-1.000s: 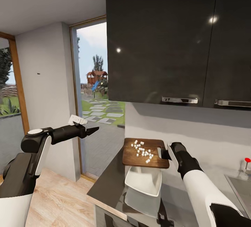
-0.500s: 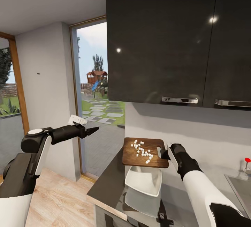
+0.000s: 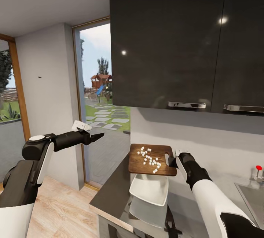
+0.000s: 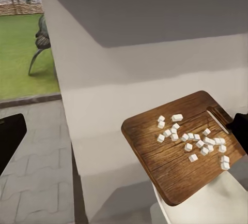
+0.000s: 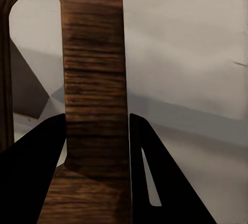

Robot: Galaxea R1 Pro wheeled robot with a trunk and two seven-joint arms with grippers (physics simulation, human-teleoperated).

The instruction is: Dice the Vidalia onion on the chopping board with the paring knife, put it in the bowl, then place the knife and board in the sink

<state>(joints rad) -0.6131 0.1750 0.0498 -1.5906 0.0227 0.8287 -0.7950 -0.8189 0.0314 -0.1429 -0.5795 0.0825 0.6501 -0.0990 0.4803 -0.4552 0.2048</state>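
Note:
The dark brown chopping board (image 3: 136, 164) hangs over the far end of the white bowl (image 3: 148, 191), carrying several white bits of diced onion (image 3: 149, 157). My right gripper (image 3: 172, 160) is shut on the board's bar beside the slot handle; its fingers (image 5: 31, 172) clamp the wood (image 5: 95, 105). The left wrist view has the board (image 4: 155, 151), the onion bits (image 4: 199, 141) and a bowl corner (image 4: 222, 203). My left gripper (image 3: 97, 136) is open, held out over the floor left of the countertop (image 3: 110, 197). A dark knife-like shape (image 3: 170, 225) lies near the counter's front edge.
Dark wall cabinets (image 3: 183, 40) hang low over the counter. The steel sink (image 3: 253, 194) and the faucet's red dot (image 3: 259, 167) sit at the far right. A glass door (image 3: 99, 95) to the garden and wooden floor (image 3: 62, 208) lie to the left.
The whole view has shifted slightly left. The board stays in my right gripper above the bowl, and the onion bits have slid a little on it. My left arm has not moved.

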